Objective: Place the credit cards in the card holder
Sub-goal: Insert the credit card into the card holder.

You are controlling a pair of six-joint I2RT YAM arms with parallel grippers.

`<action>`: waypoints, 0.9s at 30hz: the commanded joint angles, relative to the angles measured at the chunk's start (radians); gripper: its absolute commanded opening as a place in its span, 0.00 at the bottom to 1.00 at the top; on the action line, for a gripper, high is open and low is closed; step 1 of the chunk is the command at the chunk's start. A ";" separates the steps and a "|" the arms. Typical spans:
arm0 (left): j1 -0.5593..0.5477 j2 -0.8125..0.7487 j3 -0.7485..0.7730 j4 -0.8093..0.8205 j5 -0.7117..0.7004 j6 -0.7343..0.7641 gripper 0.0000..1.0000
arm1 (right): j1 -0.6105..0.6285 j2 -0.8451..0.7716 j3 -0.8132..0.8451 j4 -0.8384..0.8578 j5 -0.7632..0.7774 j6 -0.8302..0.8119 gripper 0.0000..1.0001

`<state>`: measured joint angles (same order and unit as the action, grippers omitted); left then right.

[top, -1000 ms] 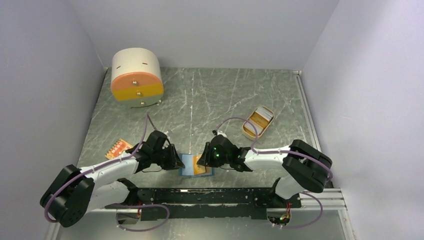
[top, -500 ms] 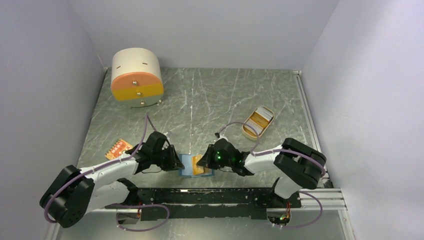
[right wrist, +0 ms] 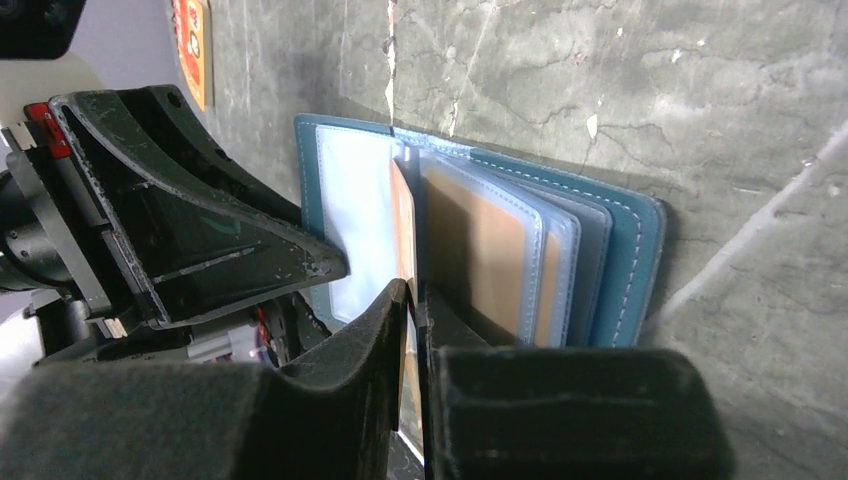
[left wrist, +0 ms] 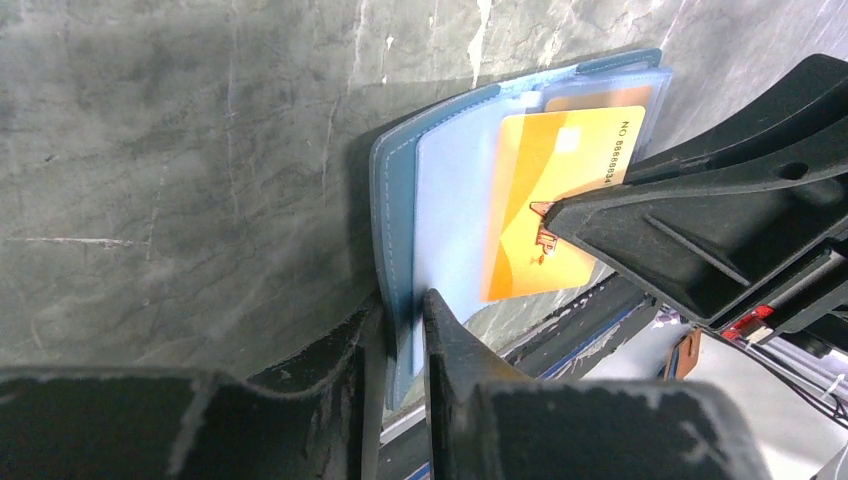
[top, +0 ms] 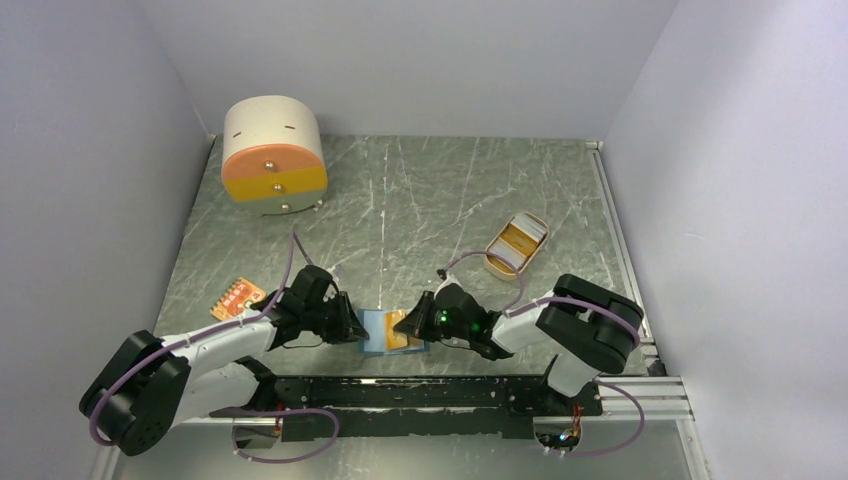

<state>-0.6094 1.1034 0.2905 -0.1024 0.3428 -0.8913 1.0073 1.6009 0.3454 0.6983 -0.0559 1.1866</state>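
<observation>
The blue card holder (top: 374, 334) lies open at the table's near edge. My left gripper (top: 352, 325) is shut on its left flap; in the left wrist view the fingers (left wrist: 405, 305) pinch the blue edge (left wrist: 440, 190). My right gripper (top: 405, 325) is shut on an orange-yellow credit card (top: 400, 339). It holds the card edge-on (right wrist: 401, 215) between the clear sleeves of the holder (right wrist: 620, 250), the jaws (right wrist: 417, 300) closed on the card's lower part. The card's face (left wrist: 545, 200) shows partly inside the sleeve. Another orange card (right wrist: 480, 240) sits in a sleeve.
An oval tan tray (top: 497, 266) holding more cards stands at the right middle. A round white and orange drawer box (top: 273, 157) is at the back left. A small orange packet (top: 237, 297) lies left of the left arm. The black base rail (top: 420, 392) runs just in front of the holder.
The right arm's elbow has swung left and its forearm has dropped lower, the card staying at the holder. The left arm has not moved.
</observation>
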 commanded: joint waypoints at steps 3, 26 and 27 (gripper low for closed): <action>0.005 0.002 -0.017 0.033 0.027 -0.008 0.24 | -0.003 0.049 -0.024 -0.014 0.020 0.003 0.12; 0.006 0.014 -0.025 0.076 0.053 -0.022 0.24 | 0.042 0.094 -0.035 0.107 0.060 0.077 0.14; 0.006 0.011 -0.025 0.073 0.053 -0.021 0.24 | 0.042 0.098 -0.035 0.117 0.060 0.078 0.13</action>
<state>-0.6075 1.1126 0.2771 -0.0643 0.3626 -0.9062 1.0386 1.6646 0.3267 0.8223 -0.0257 1.2625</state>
